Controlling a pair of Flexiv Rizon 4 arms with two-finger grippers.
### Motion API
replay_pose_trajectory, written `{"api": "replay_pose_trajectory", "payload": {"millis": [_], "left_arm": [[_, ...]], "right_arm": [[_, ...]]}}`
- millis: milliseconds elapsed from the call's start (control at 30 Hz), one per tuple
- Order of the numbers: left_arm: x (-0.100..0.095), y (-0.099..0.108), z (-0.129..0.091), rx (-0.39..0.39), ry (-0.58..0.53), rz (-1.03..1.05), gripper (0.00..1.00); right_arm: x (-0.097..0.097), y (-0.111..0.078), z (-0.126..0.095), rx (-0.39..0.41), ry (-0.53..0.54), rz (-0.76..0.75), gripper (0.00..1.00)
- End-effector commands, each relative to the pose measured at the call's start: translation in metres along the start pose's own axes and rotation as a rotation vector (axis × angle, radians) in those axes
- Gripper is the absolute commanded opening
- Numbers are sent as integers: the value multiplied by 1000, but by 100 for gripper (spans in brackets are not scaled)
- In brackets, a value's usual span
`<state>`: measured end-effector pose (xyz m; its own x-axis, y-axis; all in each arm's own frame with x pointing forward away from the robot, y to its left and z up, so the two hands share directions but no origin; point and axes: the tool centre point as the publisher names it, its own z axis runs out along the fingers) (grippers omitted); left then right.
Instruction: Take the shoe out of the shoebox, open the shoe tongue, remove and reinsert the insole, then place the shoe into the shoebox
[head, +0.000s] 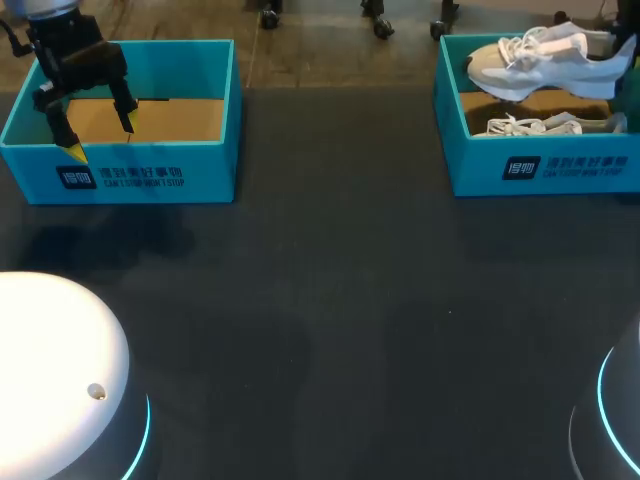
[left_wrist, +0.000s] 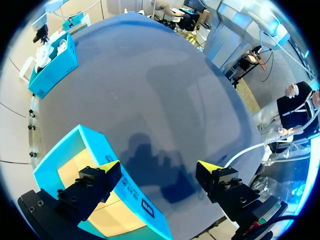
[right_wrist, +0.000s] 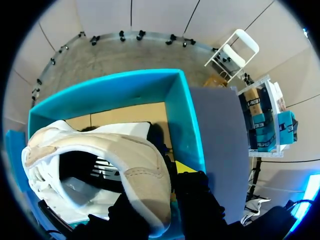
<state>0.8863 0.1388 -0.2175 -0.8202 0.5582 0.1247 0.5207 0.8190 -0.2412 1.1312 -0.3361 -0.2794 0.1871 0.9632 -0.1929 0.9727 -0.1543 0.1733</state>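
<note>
While my left fingers (head: 60, 115) hang spread wide over the front wall of the left shoebox (head: 150, 175), one yellow tip sits above its brown cardboard floor and the other outside it, above the dark surface (head: 330, 300); they touch nothing. My right fingers (right_wrist: 200, 200) are clamped on the heel collar of the shoe (right_wrist: 135, 165), beige and white. It is held raised above the right shoebox (head: 545, 165), heel towards my wrist, toe towards my left, white laces loose. A second shoe (head: 550, 125) lies inside that box, under the held one. The two boxes are well apart, at the far corners of the surface
</note>
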Motion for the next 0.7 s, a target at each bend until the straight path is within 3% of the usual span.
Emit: {"api": "replay_pose_trajectory", "payload": {"millis": [33,700], "left_arm": [[1,0,0,-2,0,1,100],[1,0,0,-2,0,1,100]], "right_arm": [[7,9,3,18,-20,-1,0],[12,0,27,53,-28,36,0]]}}
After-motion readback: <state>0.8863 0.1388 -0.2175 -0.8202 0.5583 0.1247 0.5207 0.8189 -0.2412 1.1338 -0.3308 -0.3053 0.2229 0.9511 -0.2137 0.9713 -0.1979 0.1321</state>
